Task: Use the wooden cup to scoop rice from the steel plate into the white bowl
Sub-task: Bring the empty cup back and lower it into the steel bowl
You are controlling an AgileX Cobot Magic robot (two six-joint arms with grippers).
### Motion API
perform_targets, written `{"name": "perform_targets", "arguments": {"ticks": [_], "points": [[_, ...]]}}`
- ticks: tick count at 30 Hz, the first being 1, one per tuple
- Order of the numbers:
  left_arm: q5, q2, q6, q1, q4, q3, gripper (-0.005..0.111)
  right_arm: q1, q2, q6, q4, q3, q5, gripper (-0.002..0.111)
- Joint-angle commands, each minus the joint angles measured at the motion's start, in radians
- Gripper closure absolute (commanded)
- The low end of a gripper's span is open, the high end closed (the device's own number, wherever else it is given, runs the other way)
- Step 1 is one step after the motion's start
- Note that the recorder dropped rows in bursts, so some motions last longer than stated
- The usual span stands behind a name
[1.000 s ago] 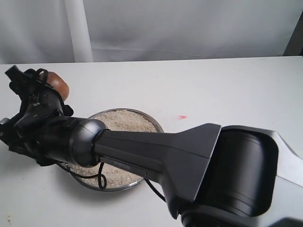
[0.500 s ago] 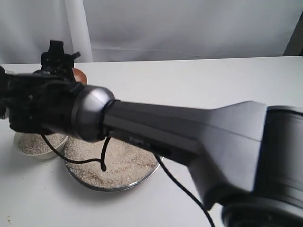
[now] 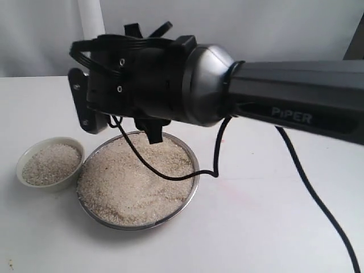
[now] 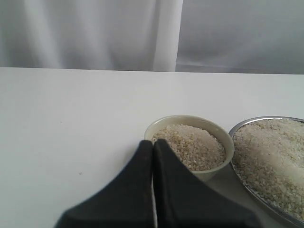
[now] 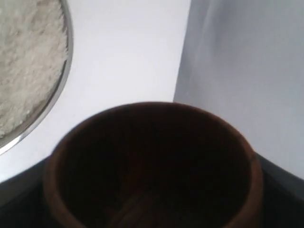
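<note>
The wooden cup [image 5: 152, 161] fills the right wrist view, its dark inside facing the camera with no grains showing, and my right gripper [image 5: 152, 199] is shut on it. In the exterior view that gripper [image 3: 147, 29] hangs above the far side of the steel plate [image 3: 195, 185], and its wrist hides the cup. Rice [image 3: 133, 182] heaps the plate. The white bowl [image 3: 40, 186] stands just left of the plate, full of rice [image 3: 51, 162]. My left gripper [image 4: 153, 143] is shut and empty, with its tips well away from the bowl [image 4: 223, 159].
A black cable [image 3: 216, 153] loops down from the right arm over the plate's rice and right rim. The right arm [image 3: 296, 108] crosses the scene from the right. A white curtain and a pale post [image 3: 91, 20] close the back of the white table [image 3: 273, 227].
The right arm has swung with the cup from low at the left, over the bowl, up and rightward to above the plate's far side. The bowl now shows uncovered, full of rice.
</note>
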Motion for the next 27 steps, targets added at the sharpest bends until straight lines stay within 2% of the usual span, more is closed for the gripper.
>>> {"name": "perform_targets", "arguments": {"ticks": [1, 11, 27], "points": [[-0.010, -0.002, -0.002, -0.003, -0.005, -0.008, 0.107, -0.035, 0.036, -0.034, -0.019, 0.045, 0.002, 0.108], [-0.010, -0.002, -0.002, -0.003, -0.005, -0.008, 0.107, -0.068, 0.182, -0.034, -0.167, 0.042, 0.000, 0.108], [-0.010, -0.002, -0.002, -0.003, -0.005, -0.008, 0.107, -0.041, 0.262, -0.034, -0.211, 0.040, 0.000, 0.108]]}}
